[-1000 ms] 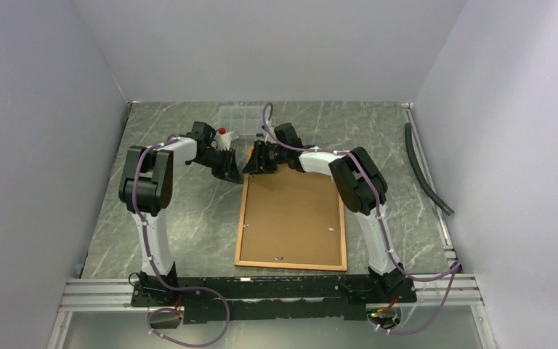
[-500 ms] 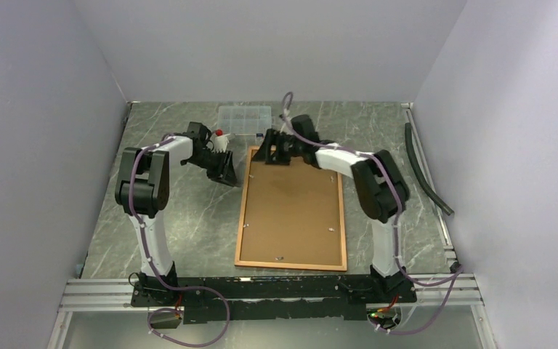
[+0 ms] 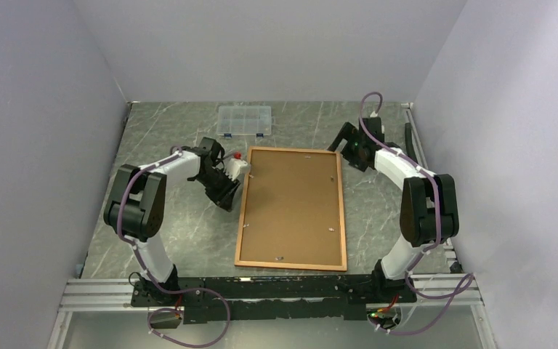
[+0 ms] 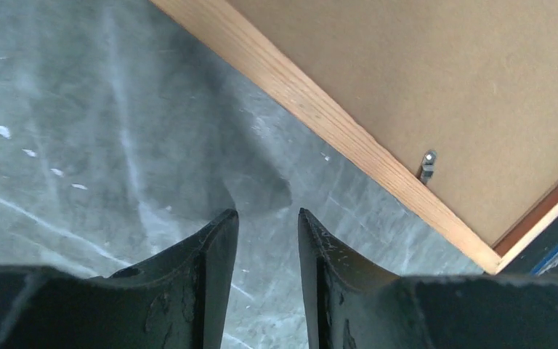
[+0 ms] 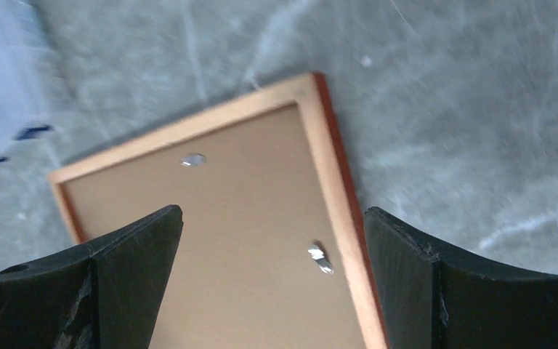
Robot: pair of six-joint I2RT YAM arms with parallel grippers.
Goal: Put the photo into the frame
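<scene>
The frame (image 3: 242,218) lies face down in the middle of the table, its light wood back up and a plain brown backing board (image 3: 294,200) set inside it. The photo is hidden. My left gripper (image 3: 226,195) hovers just off the frame's left edge; in the left wrist view it (image 4: 265,214) is open over bare table, with the wood border (image 4: 334,123) to its right. My right gripper (image 3: 344,139) is over the frame's far right corner. In the right wrist view it (image 5: 273,212) stands wide open above the board (image 5: 225,218) and border (image 5: 330,167), holding nothing.
A small clear plastic compartment box (image 3: 244,120) sits at the back, beyond the frame. Small metal tabs (image 5: 320,258) (image 4: 427,166) stick out over the backing board along the frame's inner edge. Grey walls close in the left, far and right sides.
My right gripper swung from the frame's far left corner to its far right corner and opened wide. My left gripper slid nearer along the frame's left edge and opened.
</scene>
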